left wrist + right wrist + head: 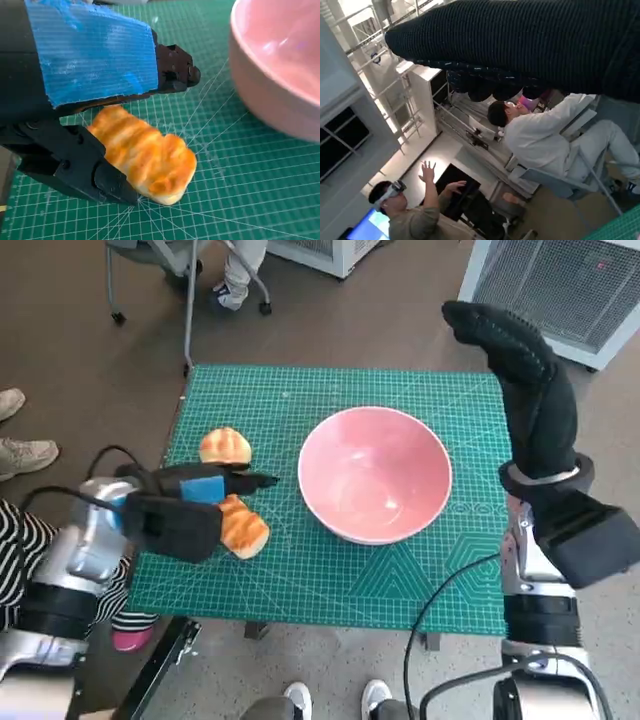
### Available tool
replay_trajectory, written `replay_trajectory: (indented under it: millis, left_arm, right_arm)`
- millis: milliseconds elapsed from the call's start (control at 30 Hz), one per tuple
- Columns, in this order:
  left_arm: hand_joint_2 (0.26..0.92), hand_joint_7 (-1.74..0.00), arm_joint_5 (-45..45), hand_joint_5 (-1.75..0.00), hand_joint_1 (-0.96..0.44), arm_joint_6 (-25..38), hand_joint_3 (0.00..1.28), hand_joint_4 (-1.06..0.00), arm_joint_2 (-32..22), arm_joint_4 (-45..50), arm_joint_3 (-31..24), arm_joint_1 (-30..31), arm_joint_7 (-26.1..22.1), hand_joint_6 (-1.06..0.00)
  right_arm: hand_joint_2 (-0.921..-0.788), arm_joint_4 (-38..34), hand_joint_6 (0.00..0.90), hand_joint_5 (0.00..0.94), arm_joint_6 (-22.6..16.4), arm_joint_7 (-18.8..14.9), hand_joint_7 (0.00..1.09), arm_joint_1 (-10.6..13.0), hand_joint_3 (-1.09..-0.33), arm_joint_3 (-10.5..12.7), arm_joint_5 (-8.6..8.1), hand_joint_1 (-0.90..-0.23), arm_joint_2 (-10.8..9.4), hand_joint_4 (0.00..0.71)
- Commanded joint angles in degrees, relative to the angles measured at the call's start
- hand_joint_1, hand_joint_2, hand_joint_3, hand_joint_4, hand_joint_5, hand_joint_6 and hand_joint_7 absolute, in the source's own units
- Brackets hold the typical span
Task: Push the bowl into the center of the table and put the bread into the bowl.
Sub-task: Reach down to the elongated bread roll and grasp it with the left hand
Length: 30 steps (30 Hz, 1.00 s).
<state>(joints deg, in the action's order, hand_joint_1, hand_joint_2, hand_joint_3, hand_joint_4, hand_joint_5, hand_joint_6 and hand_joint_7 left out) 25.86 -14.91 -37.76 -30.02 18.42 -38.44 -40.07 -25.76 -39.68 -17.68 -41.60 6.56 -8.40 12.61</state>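
The pink bowl (375,475) stands empty near the middle of the green cutting mat (330,580); its wall also shows in the left wrist view (270,95). One golden bread piece (245,530) lies flat on the mat left of the bowl. My left hand (195,498) hovers low over it, and its black fingers (172,72) and thumb (85,172) straddle the bread (145,155) without lifting it. A second bread piece (225,447) lies just beyond that hand. My right hand (525,375) is raised above the table's right edge, fingers stretched out and empty.
A black cable (440,605) crosses the mat's near right corner. Shoes and a striped leg (20,540) show at the left, and chair legs (190,300) stand beyond the table. The right wrist view shows a seated person in white (545,135) and a person wearing a headset (405,210).
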Motion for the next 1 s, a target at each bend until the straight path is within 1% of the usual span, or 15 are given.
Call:
replay_trajectory:
  millis: [33,200,333,400,433,500,533,567,600,633,667,700,833,900,1000]
  left_arm:
    - [0.722,-0.05,3.1,-0.02,0.09,-0.6,0.03,-0.10,1.4,-5.7,2.4,-3.2,2.1,-0.29]
    - [0.752,-0.05,5.6,-0.03,0.09,-1.1,0.04,-0.23,2.8,-11.2,4.4,-5.5,4.3,-0.38]
    - [0.800,-0.12,6.7,-0.08,0.09,-1.7,0.07,-0.47,3.0,-13.4,5.4,-6.2,5.5,-0.57]
    - [0.809,-0.14,7.1,-0.09,0.08,-2.3,0.07,-0.51,2.9,-14.2,5.7,-6.3,6.0,-0.61]
    - [0.821,-0.19,7.2,-0.12,0.08,-2.7,0.07,-0.58,2.9,-14.5,5.9,-6.4,6.3,-0.65]
    - [0.841,-0.36,7.3,-0.14,0.08,-3.4,0.06,-0.66,2.7,-15.2,6.2,-6.5,6.8,-0.64]
    - [0.854,-0.48,7.3,-0.18,0.08,-3.9,0.05,-0.70,2.6,-15.5,6.3,-6.5,7.0,-0.63]
    - [0.868,-0.64,7.3,-0.38,0.06,-4.2,0.07,-0.69,2.5,-15.8,6.5,-6.6,7.2,-0.62]
    - [0.887,-0.88,7.3,-0.68,0.04,-4.8,0.10,-0.64,2.3,-16.1,6.6,-6.6,7.4,-0.59]
    - [0.899,-1.01,7.2,-0.86,0.03,-5.3,0.10,-0.64,2.2,-16.3,6.6,-6.7,7.6,-0.59]
    - [0.907,-1.08,7.1,-0.98,0.02,-6.0,0.10,-0.65,1.9,-16.2,6.6,-6.7,7.7,-0.59]
    - [0.908,-1.11,7.1,-1.06,0.01,-6.5,0.10,-0.66,1.7,-16.3,6.6,-6.7,7.7,-0.60]
    - [0.904,-1.09,5.2,-1.16,0.00,-8.1,0.08,-0.70,0.0,-12.7,5.2,-6.4,5.9,-0.65]
    - [0.899,-1.05,3.6,-1.19,0.00,-8.3,0.08,-0.71,-0.9,-9.6,4.0,-6.0,4.4,-0.67]
    - [0.897,-1.02,0.4,-1.21,0.00,-8.0,0.07,-0.72,-2.3,-3.5,1.4,-4.9,2.1,-0.69]
  right_arm:
    - [-0.921,0.5,0.001,0.008,0.8,-0.4,0.61,1.5,-0.763,0.0,-0.41,-0.836,0.1,0.186]
    - [-0.921,1.5,0.000,0.008,1.3,-0.4,0.62,2.1,-0.760,0.0,-0.59,-0.837,0.3,0.187]
    - [-0.921,2.3,-0.001,0.007,1.8,-0.2,0.62,2.5,-0.759,0.0,-0.52,-0.837,0.5,0.187]
    - [-0.921,2.6,-0.001,0.007,2.0,-0.2,0.62,2.7,-0.759,0.1,-0.50,-0.838,0.5,0.187]
    - [-0.921,2.8,-0.001,0.007,2.2,-0.1,0.62,2.8,-0.759,0.1,-0.50,-0.840,0.5,0.187]
    - [-0.921,3.1,-0.001,0.007,2.4,-0.1,0.62,2.9,-0.759,0.1,-0.51,-0.844,0.6,0.188]
    - [-0.921,3.3,-0.001,0.007,2.5,-0.1,0.62,3.0,-0.758,0.1,-0.50,-0.846,0.5,0.188]
    - [-0.921,3.4,-0.001,0.007,2.6,0.0,0.62,3.1,-0.758,0.1,-0.49,-0.847,0.5,0.188]
    - [-0.921,3.5,-0.001,0.006,2.6,0.0,0.62,3.2,-0.758,0.1,-0.49,-0.849,0.5,0.188]
    - [-0.921,3.6,-0.001,0.006,2.7,0.0,0.62,3.2,-0.758,0.1,-0.49,-0.850,0.5,0.188]
    - [-0.921,3.7,-0.001,0.006,2.8,0.0,0.62,3.3,-0.757,0.1,-0.47,-0.851,0.5,0.188]
    - [-0.921,3.8,-0.001,0.006,2.9,0.1,0.62,3.3,-0.757,0.1,-0.45,-0.852,0.5,0.188]
    - [-0.921,4.1,-0.001,0.006,3.2,0.2,0.62,3.5,-0.757,0.2,-0.40,-0.854,0.5,0.188]
    - [-0.921,4.2,-0.001,0.006,3.4,0.2,0.62,3.5,-0.756,0.2,-0.42,-0.855,0.5,0.188]
    - [-0.921,4.4,-0.001,0.005,3.6,0.2,0.62,3.6,-0.756,0.2,-0.41,-0.855,0.5,0.188]
